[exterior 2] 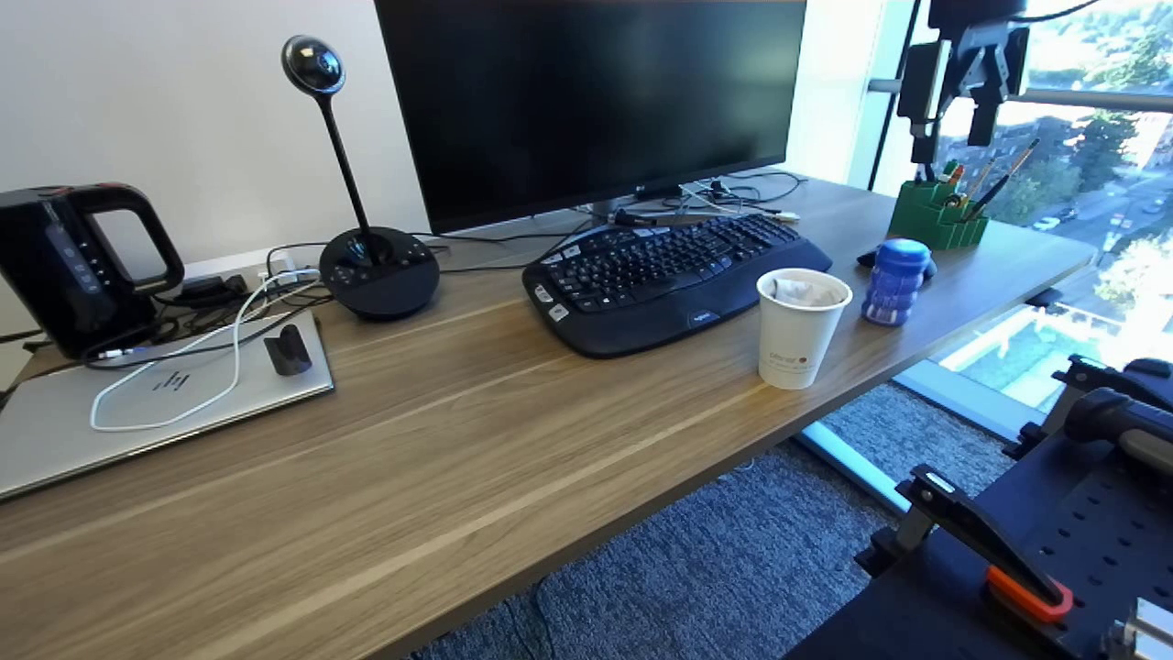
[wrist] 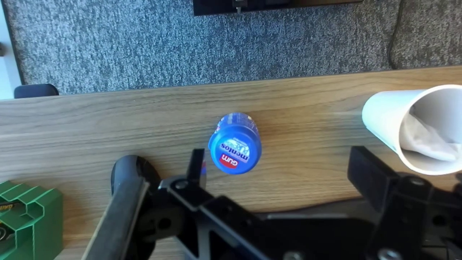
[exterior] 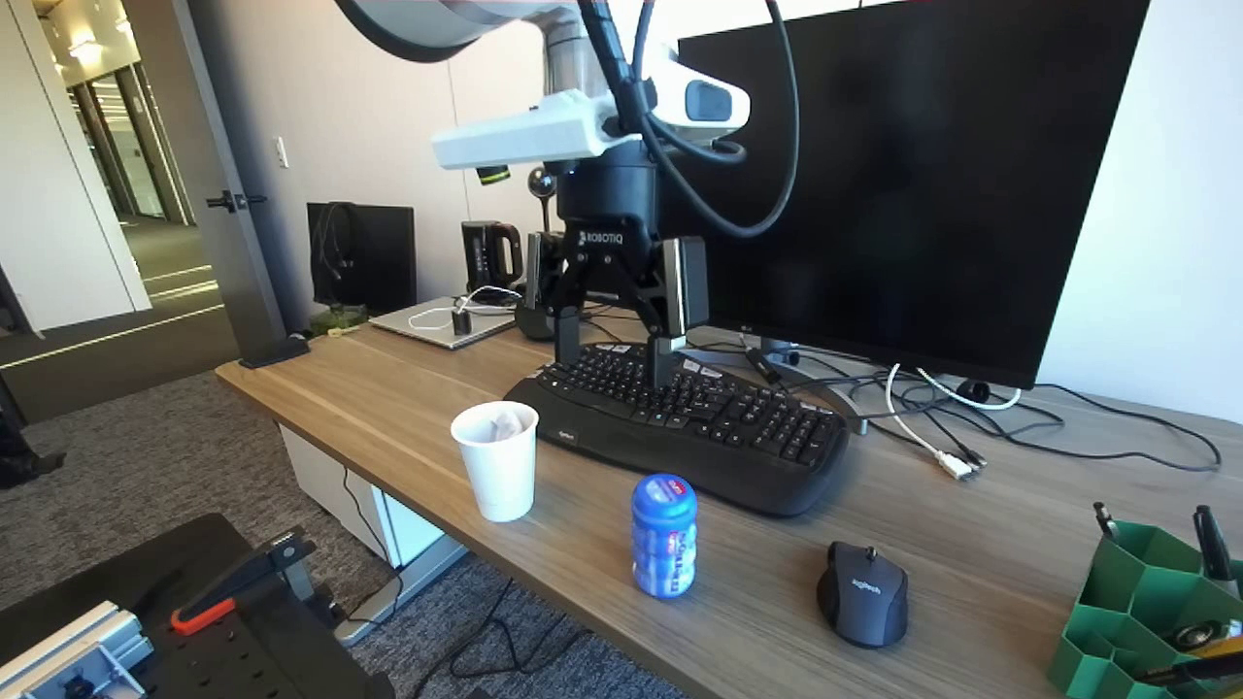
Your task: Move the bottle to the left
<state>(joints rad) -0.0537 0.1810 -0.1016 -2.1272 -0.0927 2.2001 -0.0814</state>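
I'm looking at a long wooden table (exterior: pixel 388 408), grain running lengthwise, set along a pale wall (exterior 2: pixel 211 119). The bottle (exterior: pixel 665 536), small and blue, stands upright on it close to the edge opposite the wall, between a white paper cup (exterior: pixel 500 471) and a dark mouse (exterior: pixel 864 597), apart from both. I have my claw (exterior: pixel 614 372) hanging above the table, spread wide. From the wrist view I can read "mentos" and "Gum" on top of the bottle and see a crumpled white scrap (wrist: pixel 424 140) inside the cup. Toward the wall lies a black keyboard (exterior: pixel 699 417), then a big dark monitor (exterior 2: pixel 605 110) with loose cables (exterior: pixel 955 465) about its foot. One end of the table carries a green holder (exterior 2: pixel 919 220) with pens (exterior: pixel 1210 544), and beyond it a bright window (exterior 2: pixel 1123 156) gives me trees (exterior 2: pixel 1100 137) outside. At the other end sit a closed silver laptop (exterior 2: pixel 55 417), a round-headed camera (exterior 2: pixel 378 268) on its stalk and a black jug (exterior 2: pixel 69 275). Down below I see grey carpet (wrist: pixel 144 54); past that end a grey door (exterior: pixel 194 126) stands by a lit corridor (exterior: pixel 165 248). Beside the table is a black board (exterior 2: pixel 1054 513) with a clamp (exterior 2: pixel 976 526).
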